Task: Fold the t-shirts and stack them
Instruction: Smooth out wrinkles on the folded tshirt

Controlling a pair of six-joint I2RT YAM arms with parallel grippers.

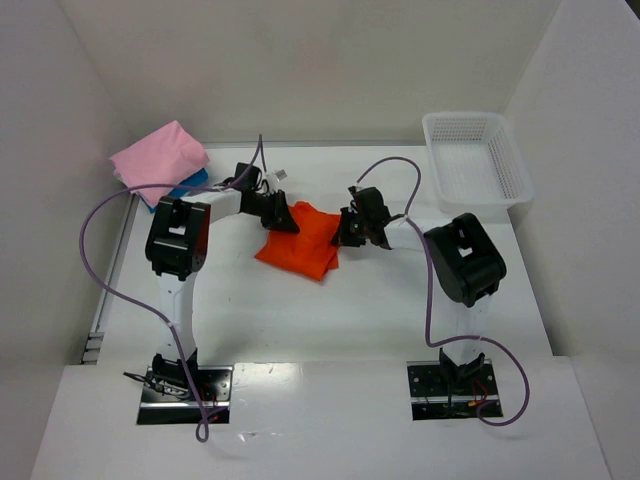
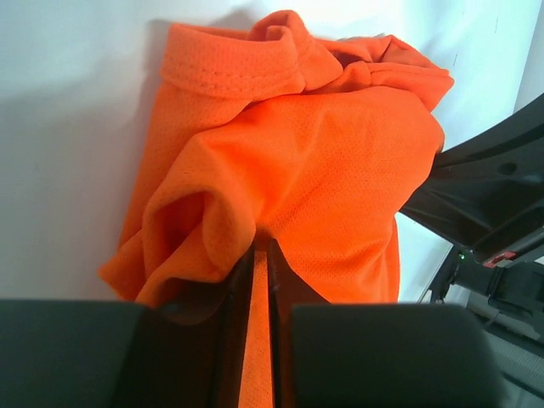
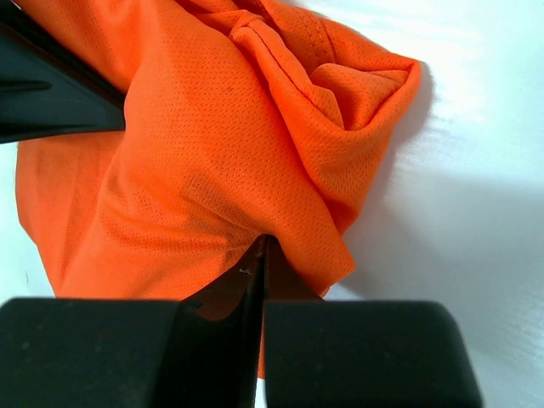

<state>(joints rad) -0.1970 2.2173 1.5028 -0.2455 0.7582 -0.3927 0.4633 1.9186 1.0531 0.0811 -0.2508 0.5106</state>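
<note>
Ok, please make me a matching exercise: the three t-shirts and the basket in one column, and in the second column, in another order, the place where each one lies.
Column one
1. orange t-shirt
2. pink t-shirt
3. blue t-shirt
4. basket

Column two
A. far right corner of the table
B. middle of the table, pinched by the left fingers and the right fingers
C. far left corner, on top of another shirt
D. far left corner, mostly hidden under another shirt

Pairs: 1-B, 2-C, 3-D, 4-A
</note>
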